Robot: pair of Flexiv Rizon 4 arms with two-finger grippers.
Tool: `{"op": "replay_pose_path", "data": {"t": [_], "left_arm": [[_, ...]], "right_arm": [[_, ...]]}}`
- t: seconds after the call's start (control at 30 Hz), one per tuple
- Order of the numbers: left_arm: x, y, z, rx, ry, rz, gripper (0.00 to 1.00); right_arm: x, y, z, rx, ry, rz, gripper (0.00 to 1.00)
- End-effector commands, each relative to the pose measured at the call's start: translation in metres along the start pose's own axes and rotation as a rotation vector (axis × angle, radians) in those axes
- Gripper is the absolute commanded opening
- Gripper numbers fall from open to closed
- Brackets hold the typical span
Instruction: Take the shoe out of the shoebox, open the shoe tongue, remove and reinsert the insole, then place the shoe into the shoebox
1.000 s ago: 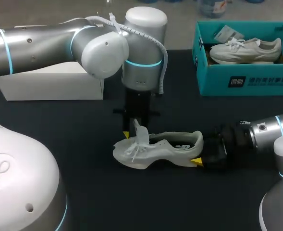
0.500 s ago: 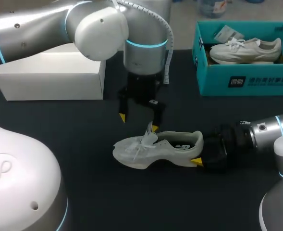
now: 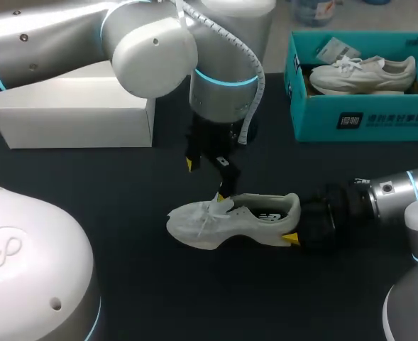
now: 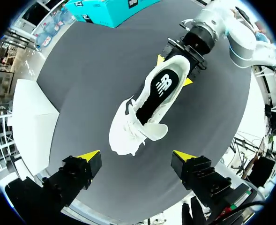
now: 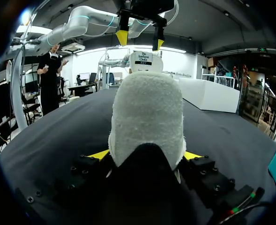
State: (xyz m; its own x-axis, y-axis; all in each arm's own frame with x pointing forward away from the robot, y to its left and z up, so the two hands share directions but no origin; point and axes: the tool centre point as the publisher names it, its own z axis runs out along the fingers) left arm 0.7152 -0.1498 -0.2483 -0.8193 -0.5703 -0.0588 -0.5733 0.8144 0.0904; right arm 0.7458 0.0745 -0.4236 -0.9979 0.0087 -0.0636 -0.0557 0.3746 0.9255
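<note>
A white shoe (image 3: 230, 217) sits on its sole on the black table, toe toward my left. From above, the left wrist view shows the shoe (image 4: 145, 110) with its tongue pulled forward and a dark insole (image 4: 162, 89) inside. My left gripper (image 3: 206, 177) hangs open above the laces with nothing between its fingers (image 4: 137, 155). My right gripper (image 3: 294, 229) is shut on the shoe's heel, a yellow tip on each side (image 4: 174, 70). In the right wrist view the heel (image 5: 147, 112) fills the space between the fingers of my right gripper (image 5: 146, 154).
A teal shoebox (image 3: 365, 121) stands at the back right with a second white shoe (image 3: 361, 73) in it. A white box lid (image 3: 74, 117) lies at the back left, partly under my left arm.
My left gripper has let go of the shoe's tongue, opened wide and risen off the shoe. The tongue has sagged lower. The right gripper and the shoe have stayed put.
</note>
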Motion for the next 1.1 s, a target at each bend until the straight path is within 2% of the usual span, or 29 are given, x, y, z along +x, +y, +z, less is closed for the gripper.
{"op": "replay_pose_path", "data": {"t": [0.03,0.07,0.1,0.17,0.2,0.27,0.3,0.37,0.43,0.47,0.5,0.53,0.8,1.1], "left_arm": [[0.002,0.002,-0.001,0.023,-0.037,0.155,1.00],[0.002,0.002,-0.001,0.023,-0.037,0.155,1.00],[0.002,0.002,-0.004,0.063,-0.020,0.199,1.00],[0.007,0.001,-0.008,0.073,-0.092,0.255,1.00],[0.008,-0.001,-0.010,0.093,-0.051,0.303,1.00],[0.012,-0.004,-0.012,0.074,-0.090,0.333,1.00],[0.014,-0.005,-0.012,0.084,-0.051,0.353,1.00],[0.020,-0.009,-0.012,0.074,-0.082,0.400,1.00],[0.027,-0.013,-0.012,0.079,-0.059,0.460,1.00],[0.031,-0.015,-0.011,0.080,-0.085,0.461,0.97],[0.033,-0.017,-0.010,0.083,-0.079,0.473,0.74],[0.036,-0.020,-0.008,0.083,-0.063,0.485,0.02],[0.055,-0.042,0.011,0.106,-0.071,0.552,0.00],[0.067,-0.081,0.034,0.097,-0.090,0.591,0.00]], "right_arm": [[0.000,-0.002,0.003,0.004,0.001,0.001,0.00],[0.000,-0.002,0.003,0.004,0.001,0.001,0.00],[0.000,-0.002,0.003,0.004,0.001,0.001,0.00],[0.000,-0.002,0.003,0.004,0.001,0.001,0.00],[0.000,-0.002,0.003,0.004,0.001,0.001,0.00],[0.000,-0.002,0.003,0.004,0.001,0.001,0.00],[0.000,-0.002,0.003,0.004,0.001,0.001,0.00],[0.000,-0.002,0.003,0.004,0.001,0.001,0.00],[0.000,-0.002,0.003,0.004,0.001,0.001,0.00],[0.000,-0.002,0.003,0.004,0.001,0.001,0.00],[0.000,-0.002,0.003,0.004,0.001,0.001,0.00],[0.000,-0.002,0.003,0.004,0.001,0.001,0.00],[0.000,-0.002,0.003,0.004,0.001,0.001,0.00],[0.000,-0.002,0.003,0.004,0.001,0.001,0.00]]}}
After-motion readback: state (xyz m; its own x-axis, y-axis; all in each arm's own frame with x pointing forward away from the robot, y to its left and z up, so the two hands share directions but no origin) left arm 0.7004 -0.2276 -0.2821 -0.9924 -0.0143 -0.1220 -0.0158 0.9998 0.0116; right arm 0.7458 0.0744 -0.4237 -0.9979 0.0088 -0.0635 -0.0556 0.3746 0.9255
